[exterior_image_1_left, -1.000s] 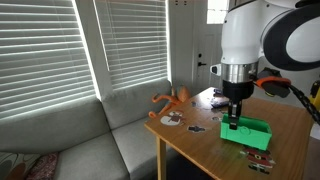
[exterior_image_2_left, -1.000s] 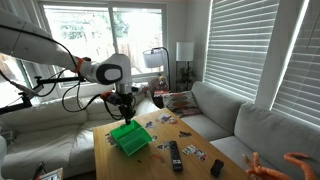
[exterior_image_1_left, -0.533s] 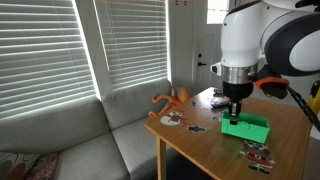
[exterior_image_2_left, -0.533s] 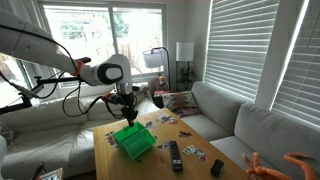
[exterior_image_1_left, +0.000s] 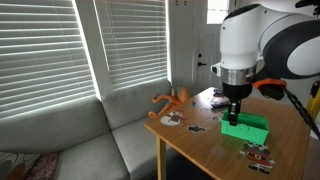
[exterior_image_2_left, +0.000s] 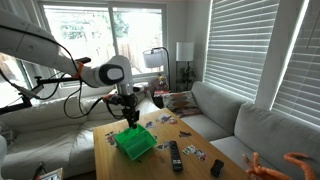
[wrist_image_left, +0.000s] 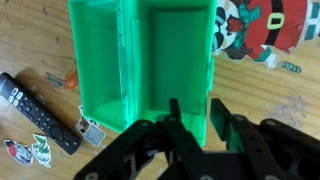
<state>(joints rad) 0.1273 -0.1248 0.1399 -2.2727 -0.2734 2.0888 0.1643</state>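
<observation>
Wrist view: gripper (wrist_image_left: 197, 115) low over the green bin (wrist_image_left: 165, 50), one finger inside the tub and the other outside, straddling its near side wall; gap between the fingers looks several times wider than the wall, so they have let go. Bin upright, nothing in it, flat on the wooden table (wrist_image_left: 30, 40).

Change: in an exterior view the green bin (exterior_image_1_left: 248, 127) has a shallower, flatter outline than a second ago, then hardly differs over the last half second; gripper (exterior_image_1_left: 233, 112) barely shifted above it. Judgement: bin looks settled on the table, grip released.

Just beside the tool, on the bin's far side from the gripped wall: black remote control (wrist_image_left: 40, 115), small stickers (wrist_image_left: 25, 150) near it. Beyond the bin's far corner: Santa cut-out (wrist_image_left: 250, 25).

Farther out: orange toy (exterior_image_1_left: 172, 100) at the table's edge; grey couch (exterior_image_1_left: 80, 140) below; window blinds (exterior_image_1_left: 60, 50) behind.
</observation>
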